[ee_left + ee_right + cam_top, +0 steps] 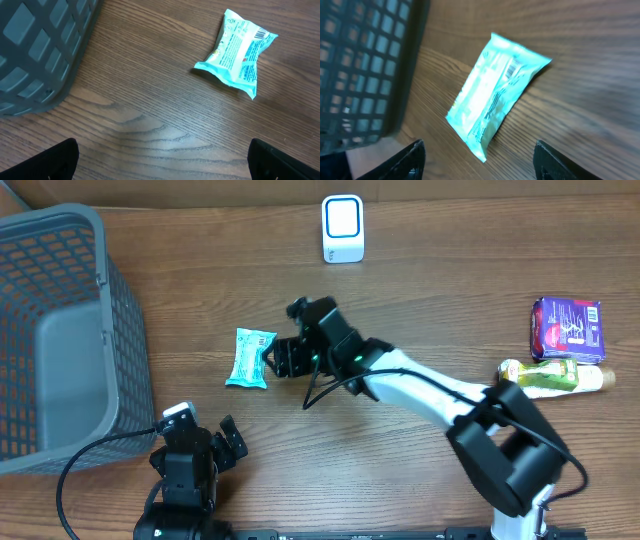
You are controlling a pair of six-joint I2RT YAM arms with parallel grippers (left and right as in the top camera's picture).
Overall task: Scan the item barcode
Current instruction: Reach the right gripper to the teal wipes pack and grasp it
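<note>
Teal snack packet [250, 358]: flat on surface [450, 290], barcode [260, 34] showing.
Right pincer [272, 362]: open, just beside packet.
Left pincer [203, 425]: open, well apart.

soft even light, faint shadows, right wrist view motion-blurred around the packet [495, 95]

No wording legible anywhere. Teal packet [237, 52]: barcode [260, 34] printed at its 1 o'clock end in the left wrist view, digits too small; other print unreadable. Purple pack [567, 330]: white lettering, blurred.
</note>
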